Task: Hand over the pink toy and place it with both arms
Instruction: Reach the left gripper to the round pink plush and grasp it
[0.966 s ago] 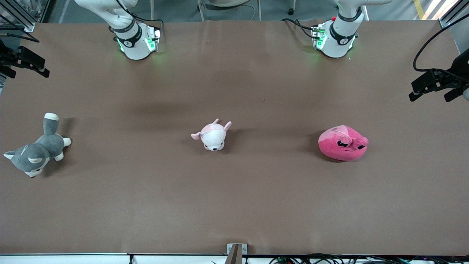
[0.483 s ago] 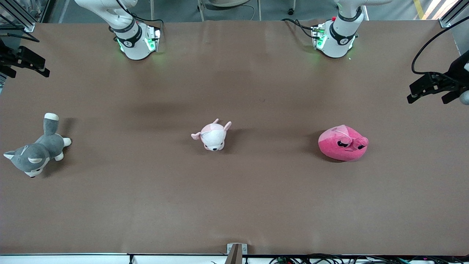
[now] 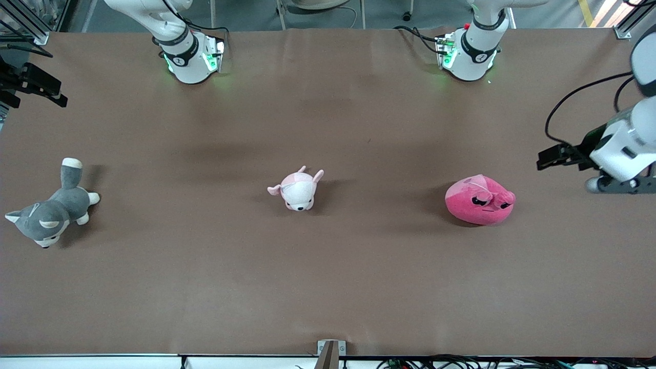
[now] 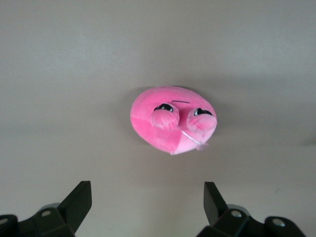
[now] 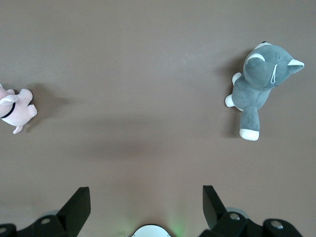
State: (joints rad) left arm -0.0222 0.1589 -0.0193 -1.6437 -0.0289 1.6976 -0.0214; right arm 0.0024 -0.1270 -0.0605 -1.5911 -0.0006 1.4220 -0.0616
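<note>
The pink toy [image 3: 480, 200], a round hot-pink plush with sleepy dark eyes, lies on the brown table toward the left arm's end. In the left wrist view it [image 4: 173, 118] lies ahead of the fingers, apart from them. My left gripper [image 3: 569, 166] is open and empty. It hangs over the table between the toy and the table's end. My right gripper [image 3: 36, 98] is open and empty. It waits over the table's edge at the right arm's end. Both grippers' fingers show wide apart in their own wrist views, left [image 4: 148, 197] and right [image 5: 146, 197].
A pale pink-and-white puppy plush [image 3: 297, 189] lies mid-table, at the edge of the right wrist view [image 5: 15, 108]. A grey-and-white cat plush [image 3: 51, 210] lies toward the right arm's end [image 5: 259, 86]. Both arm bases [image 3: 192, 59] [image 3: 469, 54] stand along the table's edge farthest from the camera.
My left gripper has swung in from the table's end toward the pink toy, and its white wrist now shows. The right gripper and the toys have hardly moved.
</note>
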